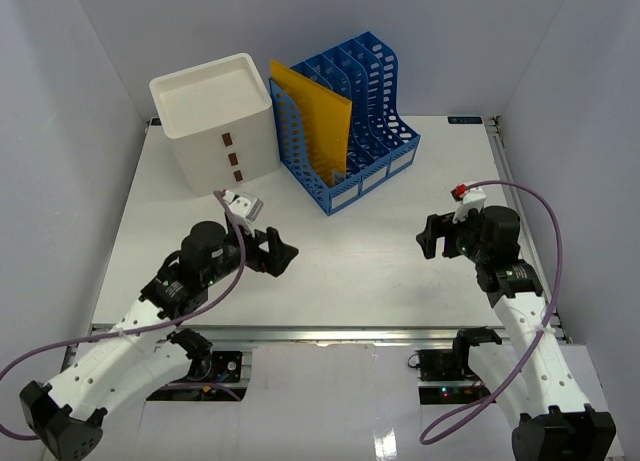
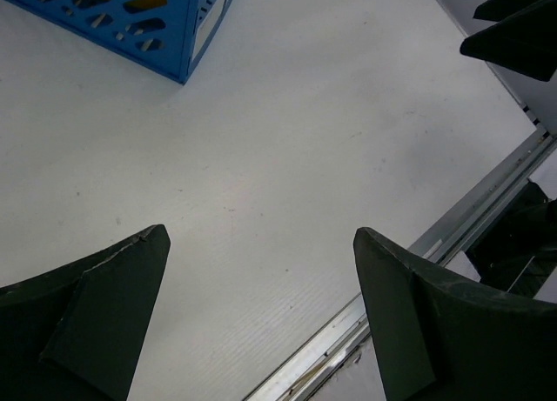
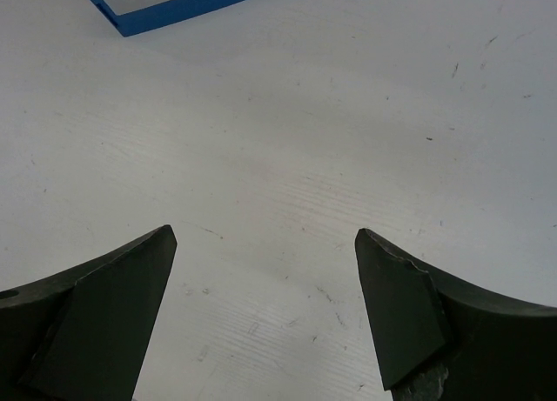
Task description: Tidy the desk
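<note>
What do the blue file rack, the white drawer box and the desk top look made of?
Blue file rack: looks like moulded plastic, slightly glossy, with slotted dividers. White drawer box: probably matte plastic; smooth, rounded edges. Desk: white laminate-like board, faint grain and scuffs, metal rail along its edge.

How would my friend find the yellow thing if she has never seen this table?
Look to the far end of the white desk, where a blue file rack stands beside a white box. The yellow folder stands in the rack's slot nearest that box. It is the only yellow thing there, and the rack's other slots look empty.
</note>
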Tool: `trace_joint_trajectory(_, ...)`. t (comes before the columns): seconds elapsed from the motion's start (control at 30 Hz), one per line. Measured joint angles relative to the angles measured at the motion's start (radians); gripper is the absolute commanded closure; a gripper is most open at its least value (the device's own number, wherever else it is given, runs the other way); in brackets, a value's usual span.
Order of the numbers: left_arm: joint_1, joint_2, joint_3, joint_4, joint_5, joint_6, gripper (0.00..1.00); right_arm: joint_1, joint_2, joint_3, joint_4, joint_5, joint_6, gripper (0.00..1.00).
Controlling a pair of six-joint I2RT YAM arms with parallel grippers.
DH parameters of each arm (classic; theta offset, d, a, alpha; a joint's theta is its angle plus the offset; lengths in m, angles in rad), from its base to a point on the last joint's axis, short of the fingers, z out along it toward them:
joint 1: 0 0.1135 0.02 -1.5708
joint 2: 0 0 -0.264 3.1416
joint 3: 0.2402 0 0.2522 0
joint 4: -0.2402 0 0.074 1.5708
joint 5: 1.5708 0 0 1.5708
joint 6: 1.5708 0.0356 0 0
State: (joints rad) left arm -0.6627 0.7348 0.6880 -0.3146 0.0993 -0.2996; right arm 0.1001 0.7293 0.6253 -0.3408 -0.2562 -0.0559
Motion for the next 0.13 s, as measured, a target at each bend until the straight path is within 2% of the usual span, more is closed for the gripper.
trace_joint_trajectory(0.13, 0.001, -0.108, -0.042, 0.0, 0.019, -0.009, 0.02, -0.001, -0.011, -0.008, 0.002, 0.025, 0.008, 0.1)
